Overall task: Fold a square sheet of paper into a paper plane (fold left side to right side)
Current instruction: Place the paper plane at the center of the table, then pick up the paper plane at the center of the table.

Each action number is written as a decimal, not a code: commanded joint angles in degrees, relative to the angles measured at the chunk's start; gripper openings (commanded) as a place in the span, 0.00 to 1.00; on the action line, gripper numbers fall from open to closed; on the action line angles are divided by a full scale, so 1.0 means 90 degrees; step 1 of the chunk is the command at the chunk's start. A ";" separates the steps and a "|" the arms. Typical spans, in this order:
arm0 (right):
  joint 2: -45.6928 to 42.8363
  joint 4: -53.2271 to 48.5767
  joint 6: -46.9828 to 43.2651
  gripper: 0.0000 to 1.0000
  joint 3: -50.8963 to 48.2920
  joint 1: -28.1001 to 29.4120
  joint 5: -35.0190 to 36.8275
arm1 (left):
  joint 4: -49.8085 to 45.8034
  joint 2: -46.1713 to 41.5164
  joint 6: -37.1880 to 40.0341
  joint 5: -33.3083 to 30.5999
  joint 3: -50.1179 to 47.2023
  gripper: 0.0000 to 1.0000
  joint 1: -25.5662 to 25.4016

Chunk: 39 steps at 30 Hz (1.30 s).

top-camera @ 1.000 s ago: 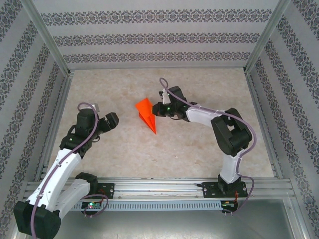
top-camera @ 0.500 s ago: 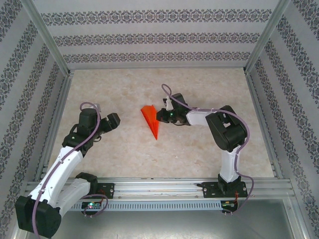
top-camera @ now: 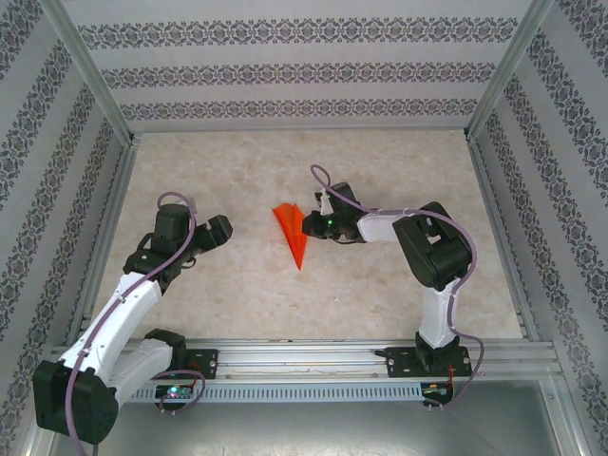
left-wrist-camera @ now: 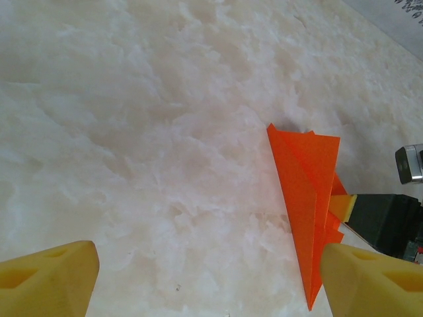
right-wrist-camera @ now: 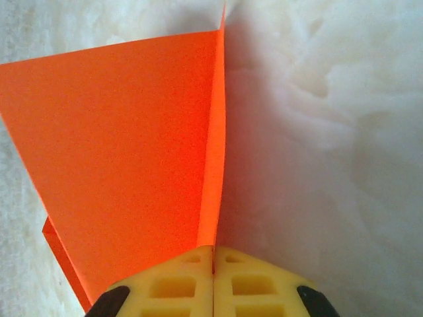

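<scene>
Paper plane [top-camera: 293, 233] shifted right, tip toward near edge, axis far-near; right gripper [right-wrist-camera: 213, 254] pinches it; left gripper [left-wrist-camera: 208, 267] wide.

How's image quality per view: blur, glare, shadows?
Top external: even, soft light, sharp, hardly any shadow under the plane. Left wrist: plane crisp, left fingers at the bottom corners soft. Right wrist: table washed out at top right, soft shadow right of the plane's fold.
</scene>
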 commanded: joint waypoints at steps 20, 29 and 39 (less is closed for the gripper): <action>-0.1384 -0.0729 -0.0462 0.43 -0.0399 -0.0048 0.0680 | 0.0197 0.0013 0.0354 -0.0094 0.0174 0.94 0.0112; -0.2599 -0.1813 -0.1200 0.72 -0.0432 0.0001 0.1124 | 0.0324 -0.0228 0.0606 -0.0429 0.0155 1.00 0.0175; -0.3335 -0.2818 -0.1496 0.98 -0.0402 -0.0040 0.1130 | 0.0594 -0.0511 0.0632 -0.0738 0.0041 1.00 0.0234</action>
